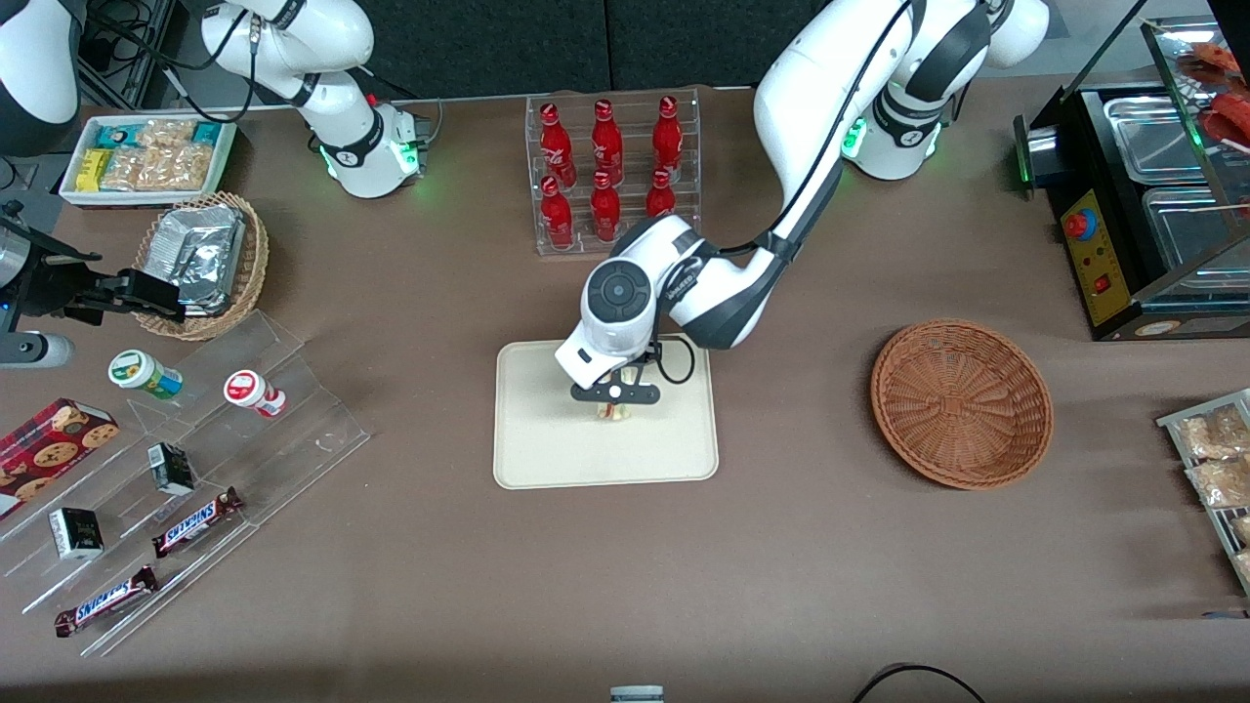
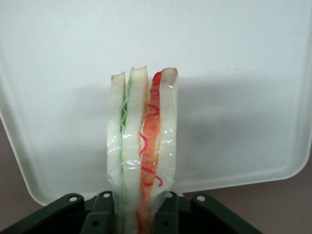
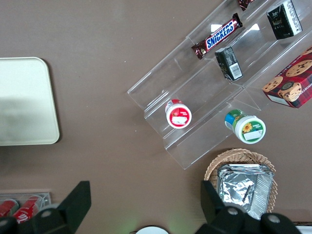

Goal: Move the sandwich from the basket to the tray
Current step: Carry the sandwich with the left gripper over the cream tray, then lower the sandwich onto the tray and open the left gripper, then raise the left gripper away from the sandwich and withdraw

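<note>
My left gripper (image 1: 615, 402) hangs over the middle of the cream-white tray (image 1: 547, 459), shut on the sandwich (image 1: 614, 412). In the left wrist view the sandwich (image 2: 144, 141) stands on edge between the two dark fingers (image 2: 100, 214), its white bread, green and red-orange layers wrapped in clear film, with the tray (image 2: 234, 73) filling the background under it. The reddish-brown wicker basket (image 1: 962, 402) lies toward the working arm's end of the table with nothing in it.
A clear rack of red bottles (image 1: 610, 171) stands farther from the front camera than the tray. Toward the parked arm's end lie a tan basket of foil packets (image 1: 203, 262) and a clear stepped stand with snacks (image 1: 186, 488). A black food warmer (image 1: 1143, 195) stands at the working arm's end.
</note>
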